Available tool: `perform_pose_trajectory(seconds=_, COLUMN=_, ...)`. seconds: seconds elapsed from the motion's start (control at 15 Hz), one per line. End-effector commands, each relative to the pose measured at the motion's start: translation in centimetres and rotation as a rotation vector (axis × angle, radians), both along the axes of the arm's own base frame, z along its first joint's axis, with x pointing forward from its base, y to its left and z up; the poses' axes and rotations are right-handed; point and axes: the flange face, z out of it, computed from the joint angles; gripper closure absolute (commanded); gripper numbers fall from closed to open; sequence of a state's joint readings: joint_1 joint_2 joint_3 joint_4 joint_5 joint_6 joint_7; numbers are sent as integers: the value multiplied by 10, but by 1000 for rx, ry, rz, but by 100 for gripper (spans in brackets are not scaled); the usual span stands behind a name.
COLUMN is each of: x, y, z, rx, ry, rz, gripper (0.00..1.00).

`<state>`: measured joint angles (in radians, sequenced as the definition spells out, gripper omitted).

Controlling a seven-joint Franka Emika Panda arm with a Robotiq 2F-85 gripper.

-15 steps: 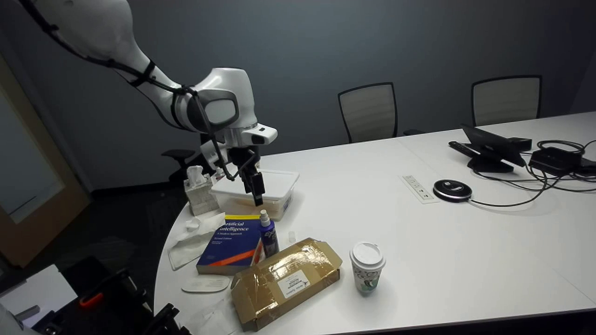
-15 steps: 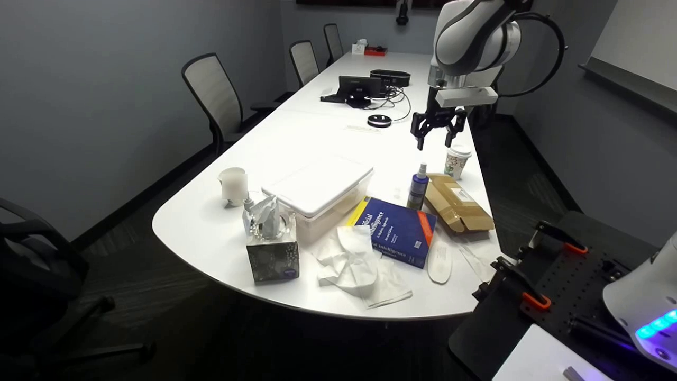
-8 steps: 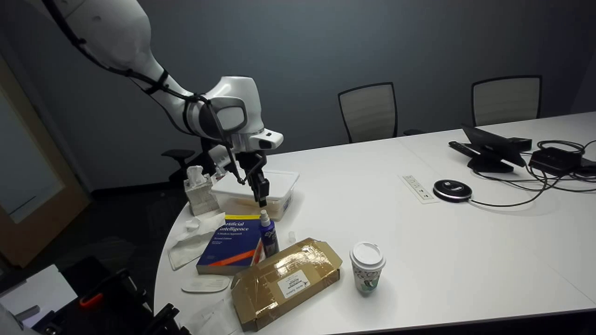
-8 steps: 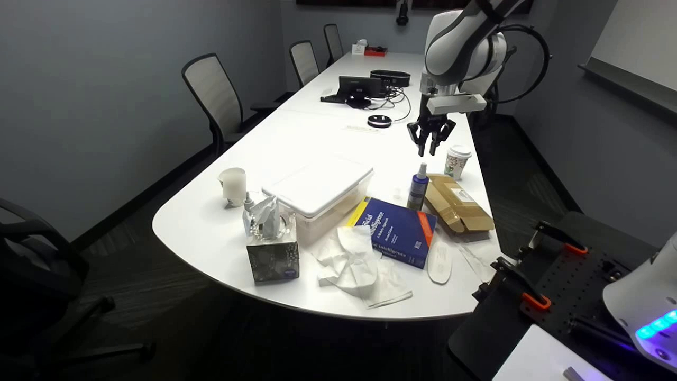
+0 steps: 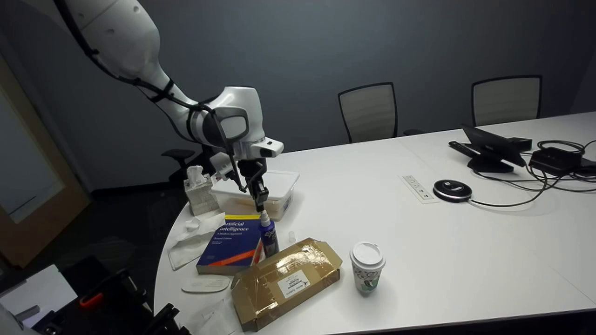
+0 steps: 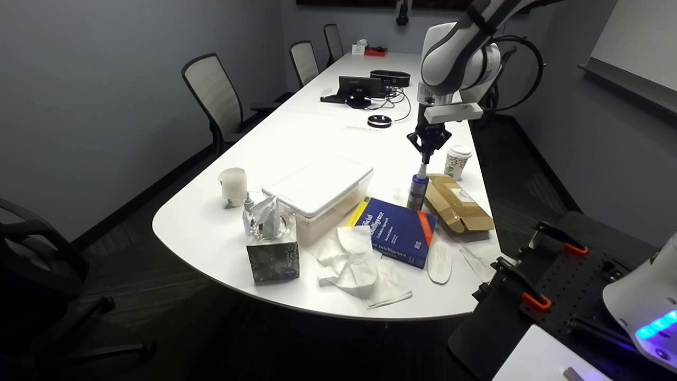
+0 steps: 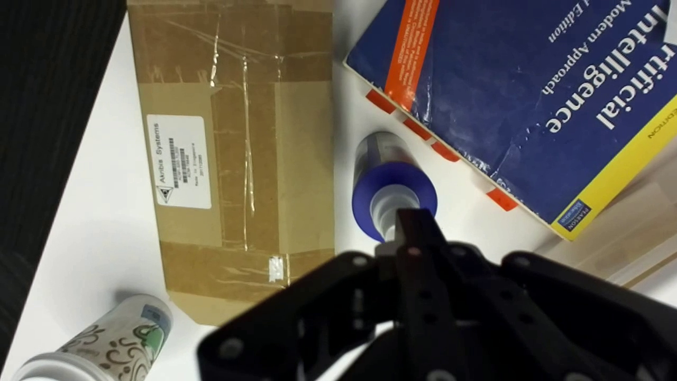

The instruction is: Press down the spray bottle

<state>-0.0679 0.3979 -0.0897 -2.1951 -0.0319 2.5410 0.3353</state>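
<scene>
The spray bottle (image 5: 269,238) stands upright between the book and the cardboard box; it is blue-purple with a white nozzle top, also visible in an exterior view (image 6: 418,189). My gripper (image 6: 426,159) is shut, fingers together and pointing down, with its tips right at the nozzle top; whether they touch it I cannot tell. In the wrist view the gripper (image 7: 420,212) covers part of the nozzle, while the bottle's blue shoulder (image 7: 364,198) shows around it. Nothing shows between the fingers.
The cardboard box (image 5: 284,284) and a thick blue book (image 5: 230,244) flank the bottle closely. A white-lidded plastic container (image 6: 320,185) stands nearby. A lidded paper cup (image 5: 368,270) is past the cardboard box. A tissue box (image 6: 272,259) stands near the table's rounded end.
My gripper has gone from wide open to shut. The arm has come down, bringing the fingertips from above the bottle to its nozzle top. The bottle stands where it was.
</scene>
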Motion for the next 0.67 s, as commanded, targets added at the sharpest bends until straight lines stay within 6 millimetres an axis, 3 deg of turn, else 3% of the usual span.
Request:
perform_pose_trajectory(seconds=0.0, x=7, y=0, z=-1, rx=0, ry=-13, rz=2, gripper=100)
perform_pose_trajectory(seconds=0.6, x=3, y=0, z=-15, rx=17, ry=0, rz=-21, gripper=100)
